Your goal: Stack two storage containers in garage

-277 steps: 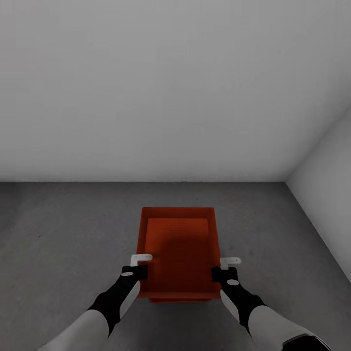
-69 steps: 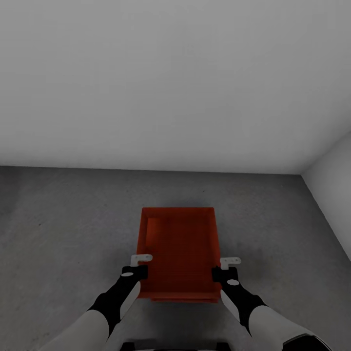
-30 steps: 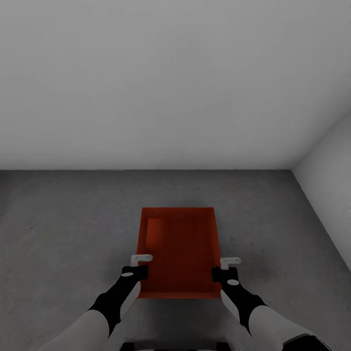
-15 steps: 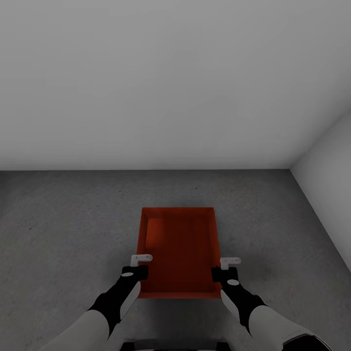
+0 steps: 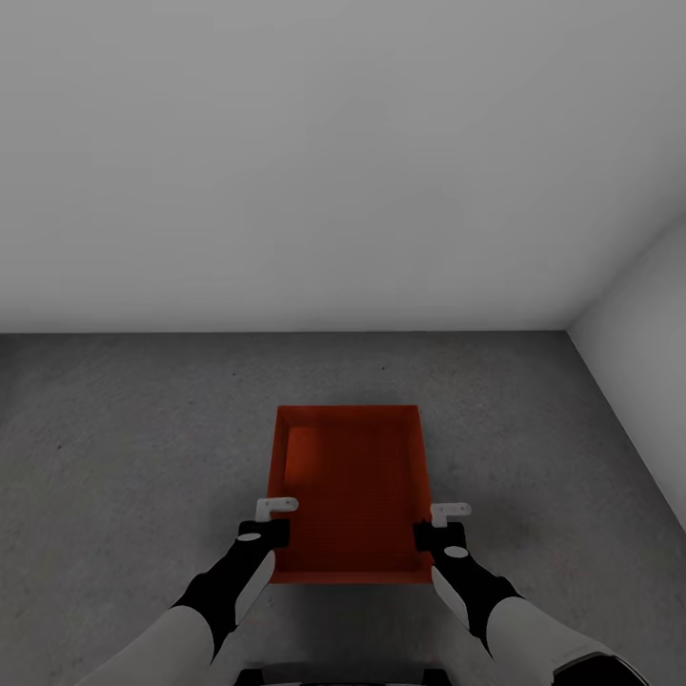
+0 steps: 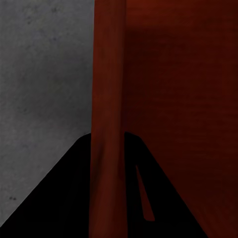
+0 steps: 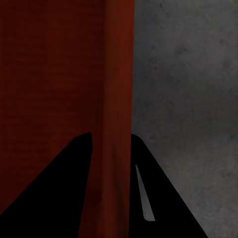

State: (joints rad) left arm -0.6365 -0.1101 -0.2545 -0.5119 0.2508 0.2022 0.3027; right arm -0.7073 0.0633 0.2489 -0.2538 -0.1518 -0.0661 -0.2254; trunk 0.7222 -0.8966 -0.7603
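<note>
Orange-red rectangular lidless plastic bin (image 5: pixel 348 495) held between both grippers over dark grey concrete floor (image 5: pixel 133 429); left gripper (image 5: pixel 272 519) clamps its left wall, right gripper (image 5: pixel 436 524) its right wall.

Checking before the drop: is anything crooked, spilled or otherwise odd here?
Nothing stands out. The storage container sits square between both arms, empty, its side walls pinched by the left claw and the right claw above the concrete floor. No spill or damage shows.
</note>
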